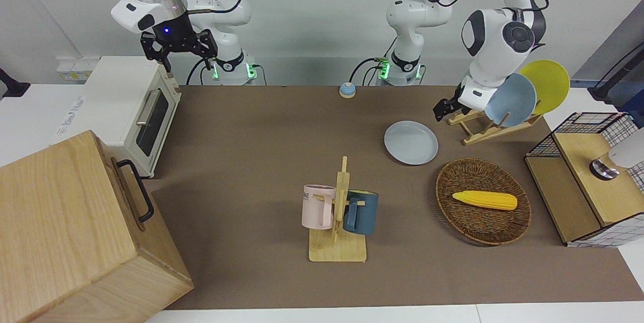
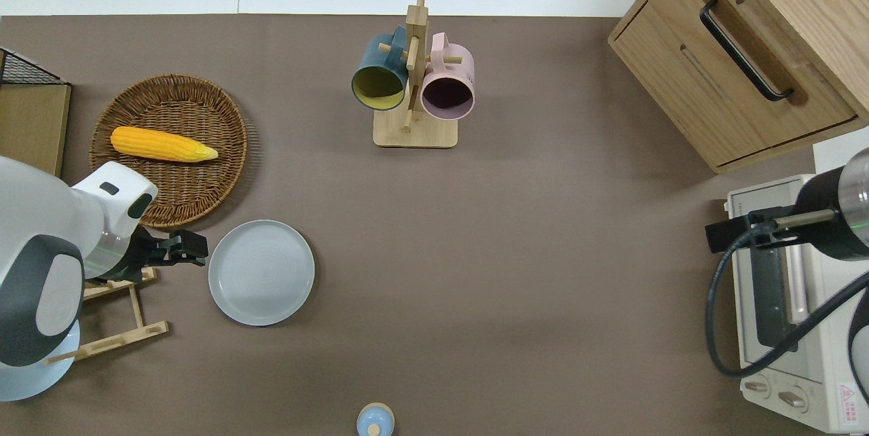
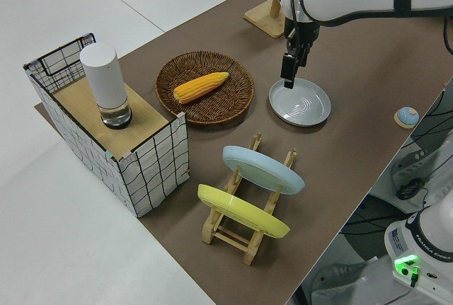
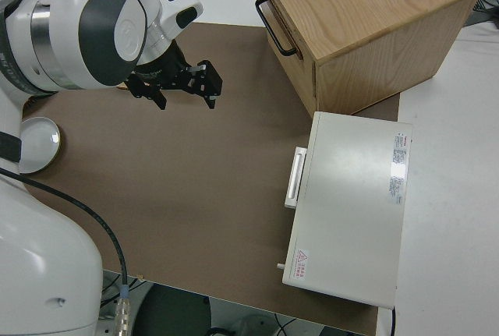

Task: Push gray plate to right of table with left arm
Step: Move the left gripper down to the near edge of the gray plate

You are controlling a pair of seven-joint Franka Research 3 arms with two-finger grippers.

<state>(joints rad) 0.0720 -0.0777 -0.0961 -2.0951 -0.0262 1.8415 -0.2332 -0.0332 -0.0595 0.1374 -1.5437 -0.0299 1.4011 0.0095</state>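
The gray plate (image 1: 411, 142) (image 2: 261, 272) (image 3: 300, 102) lies flat on the brown table (image 1: 251, 162), toward the left arm's end. My left gripper (image 2: 197, 250) (image 1: 440, 110) (image 3: 288, 78) hangs low, just off the plate's rim on the side toward the left arm's end of the table. It is between the plate and the dish rack, with its fingers spread and nothing in them. It does not touch the rim. My right gripper (image 1: 178, 51) (image 4: 187, 94) is parked, with its fingers spread.
A wicker basket (image 2: 231, 171) holding a corn cob (image 2: 163, 144) sits farther from the robots than the plate. The dish rack (image 1: 483, 132) carries a light-blue plate (image 1: 513, 100) and a yellow plate (image 1: 551, 84). Also here: mug rack (image 2: 415, 130), toaster oven (image 1: 126, 106), wooden cabinet (image 1: 65, 227), small bell (image 1: 347, 90).
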